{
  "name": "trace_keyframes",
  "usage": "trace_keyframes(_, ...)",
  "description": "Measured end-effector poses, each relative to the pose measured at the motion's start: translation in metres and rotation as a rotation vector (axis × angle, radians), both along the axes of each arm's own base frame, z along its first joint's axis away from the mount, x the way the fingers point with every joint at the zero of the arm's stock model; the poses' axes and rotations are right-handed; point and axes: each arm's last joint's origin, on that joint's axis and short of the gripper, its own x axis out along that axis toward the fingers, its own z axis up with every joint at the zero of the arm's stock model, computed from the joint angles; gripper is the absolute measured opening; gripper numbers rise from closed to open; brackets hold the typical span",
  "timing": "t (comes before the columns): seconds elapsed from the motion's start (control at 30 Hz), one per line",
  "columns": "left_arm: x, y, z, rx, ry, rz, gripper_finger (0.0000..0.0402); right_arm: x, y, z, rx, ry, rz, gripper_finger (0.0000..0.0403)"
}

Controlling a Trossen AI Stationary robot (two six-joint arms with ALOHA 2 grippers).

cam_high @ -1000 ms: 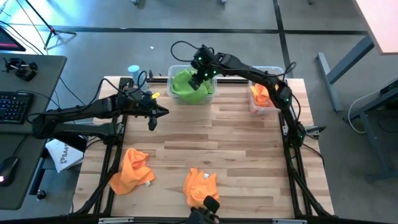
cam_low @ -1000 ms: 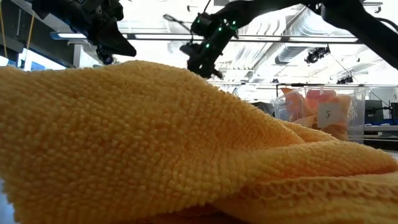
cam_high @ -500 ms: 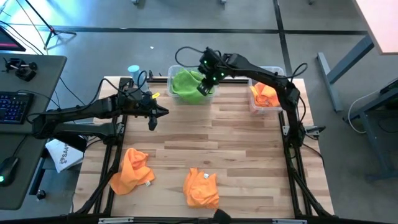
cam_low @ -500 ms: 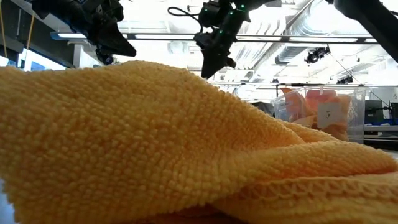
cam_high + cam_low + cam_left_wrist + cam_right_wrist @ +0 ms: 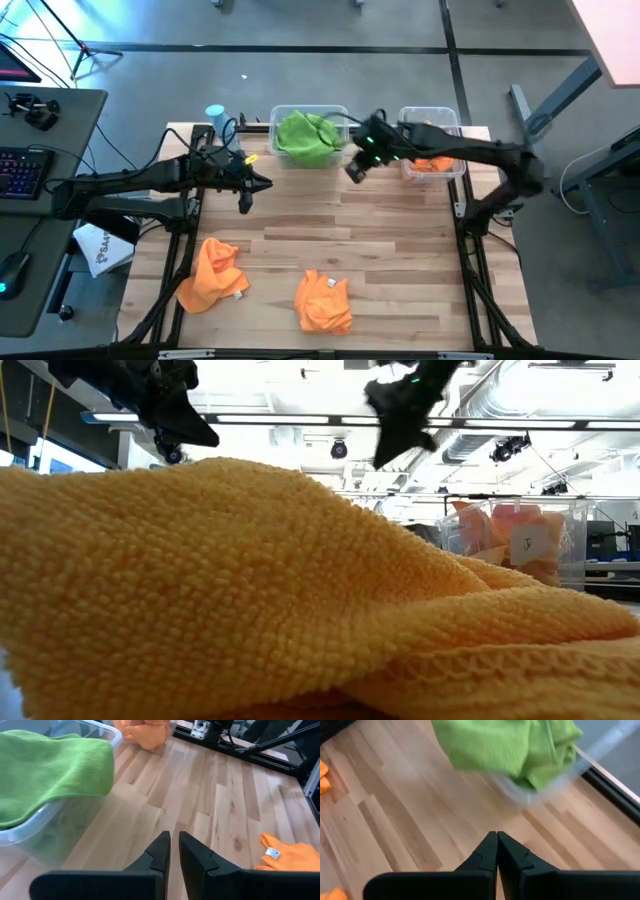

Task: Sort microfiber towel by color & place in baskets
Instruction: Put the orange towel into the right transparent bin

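Observation:
A green towel [image 5: 308, 135] lies heaped in the wider basket [image 5: 278, 148] at the table's far edge, one flap draped over the rim [image 5: 55, 770]. Orange towels [image 5: 432, 160] fill the narrower basket [image 5: 455, 118] to its right. Two more orange towels [image 5: 212, 272] [image 5: 324, 300] lie crumpled near the table's near edge. My right gripper [image 5: 497, 836] hovers shut and bare over the wood, just on the near right side of the wider basket. My left gripper [image 5: 170, 842] hangs left of that basket, its fingers all but together, with nothing between them.
A light-blue bottle [image 5: 215, 113] stands at the far left corner. Bare wood spreads across the table's middle [image 5: 330, 225]. In the low view an orange towel [image 5: 250, 590] fills the foreground and hides most of the table.
My right gripper has drawn back from over the green towel in the wider basket, going toward the table's right and near edges, and its fingers have shut on nothing. The green towel stays in the basket.

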Motion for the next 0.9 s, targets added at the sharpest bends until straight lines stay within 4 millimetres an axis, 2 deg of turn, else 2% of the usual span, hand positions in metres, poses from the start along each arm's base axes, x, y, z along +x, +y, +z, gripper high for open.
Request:
trace_keyframes(0.23,0.011,-0.020,-0.003,-0.056,0.018,-0.015,0.0024,-0.059,0.034,-0.011,-0.004,-0.059,-0.059,0.0002)
trace_keyframes(0.4,0.033,-0.041,0.006,-0.014,0.040,-0.046,0.0005,-0.092,0.051,-0.023,0.040,-0.084,-0.071,0.0002)
trace_keyframes(0.53,0.060,-0.057,0.021,0.036,0.072,-0.045,0.0001,-0.114,0.066,-0.033,0.086,-0.099,-0.052,0.0001)
trace_keyframes(0.67,0.085,-0.073,0.031,0.061,0.200,0.031,0.0000,-0.133,0.080,-0.038,0.107,-0.132,-0.012,0.0001)
trace_keyframes(0.9,0.120,-0.120,0.061,0.088,0.379,0.145,0.0000,-0.155,0.094,-0.034,0.115,-0.211,0.052,0.0000)
